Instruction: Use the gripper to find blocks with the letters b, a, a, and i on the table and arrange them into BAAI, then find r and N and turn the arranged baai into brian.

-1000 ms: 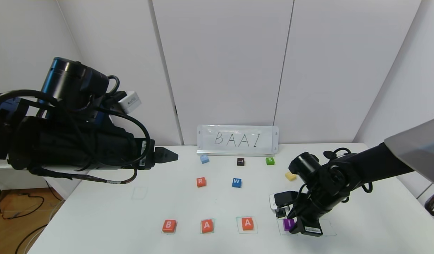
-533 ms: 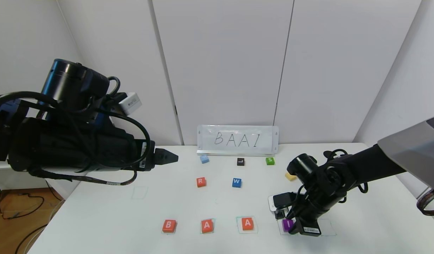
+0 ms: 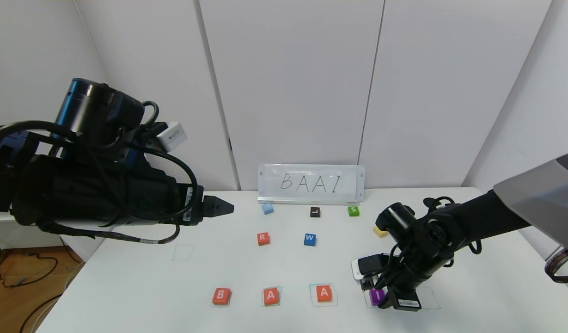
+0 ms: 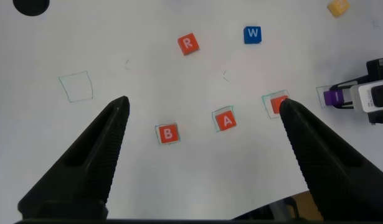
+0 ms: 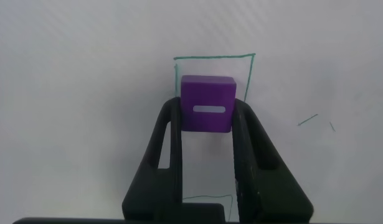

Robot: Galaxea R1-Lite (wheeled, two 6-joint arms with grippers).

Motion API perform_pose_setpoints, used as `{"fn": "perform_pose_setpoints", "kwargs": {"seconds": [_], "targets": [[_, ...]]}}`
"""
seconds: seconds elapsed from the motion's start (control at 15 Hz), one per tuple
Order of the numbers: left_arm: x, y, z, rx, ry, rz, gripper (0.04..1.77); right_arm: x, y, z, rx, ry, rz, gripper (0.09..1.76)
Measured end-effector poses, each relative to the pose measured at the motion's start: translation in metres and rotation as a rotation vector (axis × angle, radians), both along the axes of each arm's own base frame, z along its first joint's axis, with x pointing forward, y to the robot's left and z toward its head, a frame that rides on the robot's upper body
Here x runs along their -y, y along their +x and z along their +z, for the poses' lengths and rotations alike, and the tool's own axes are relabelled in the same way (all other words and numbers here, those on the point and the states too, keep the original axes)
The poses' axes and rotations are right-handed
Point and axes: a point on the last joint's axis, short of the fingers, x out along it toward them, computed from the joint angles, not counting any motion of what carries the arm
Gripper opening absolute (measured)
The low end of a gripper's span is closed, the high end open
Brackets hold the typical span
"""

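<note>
While your right gripper point(image 3: 378, 290) is low over the table point(image 3: 140, 286), its two fingers point(image 5: 163, 143) stand narrow on both sides of the purple I block point(image 5: 207, 103), touching its side faces, so it holds this block. The I block sits at the fingertips, inside a green square outline point(image 5: 213, 57) drawn on the table, and from the head view you cannot tell if it is pressed on the surface or a little lifted.

To the left of this gripper, in the same near row, you see the second A block point(image 3: 324, 292) first, then the first A block point(image 3: 271, 296), then the B block point(image 3: 221, 296) as the farthest one. Each lies flat with the letter up, apart from the others. Beyond the gripper and to its left, the R block point(image 3: 263, 238) lies beside the blue W block point(image 3: 310, 239), well apart from the row. More behind are a light blue block point(image 3: 267, 208), the dark L block point(image 3: 314, 212), the green S block point(image 3: 353, 211) and a yellow block point(image 3: 380, 231) just behind the right arm. A white sign point(image 3: 311, 183) with BAAI written on it stands at the far edge.

Your left gripper point(image 4: 200, 109) hangs high above the table, well apart from all blocks, with its fingers spread wide and nothing between them.
</note>
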Motion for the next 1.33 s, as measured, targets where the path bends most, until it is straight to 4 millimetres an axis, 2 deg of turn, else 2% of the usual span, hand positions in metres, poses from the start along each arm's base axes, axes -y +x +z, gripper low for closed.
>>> {"fn": "perform_pose_setpoints", "kwargs": {"seconds": [0.07,0.13,0.27,0.47,0.87,1.07,1.33], "targets": [[0.000,0.000,0.000,0.000,0.000,0.000,1.72,0.000,0.000,0.000,-0.001,-0.001,0.006,0.53],[0.000,0.000,0.000,0.000,-0.001,-0.001,1.72,0.000,0.000,0.000,0.001,-0.002,0.010,0.61],[0.000,0.000,0.000,0.000,-0.001,-0.001,1.72,0.000,0.000,0.000,0.001,-0.002,0.011,0.87],[0.000,0.000,0.000,0.000,-0.001,-0.001,1.72,0.000,-0.001,0.002,0.004,0.000,0.007,1.14],[0.000,-0.001,0.001,0.002,-0.002,-0.002,1.72,-0.001,-0.009,0.024,0.025,0.034,-0.053,1.44],[0.000,0.000,0.000,0.001,-0.002,-0.002,1.72,-0.011,-0.012,0.034,-0.011,0.097,-0.285,1.52],[-0.001,-0.002,0.002,0.004,-0.003,-0.002,1.72,-0.020,-0.006,0.050,0.003,0.249,-0.751,1.60]]}}
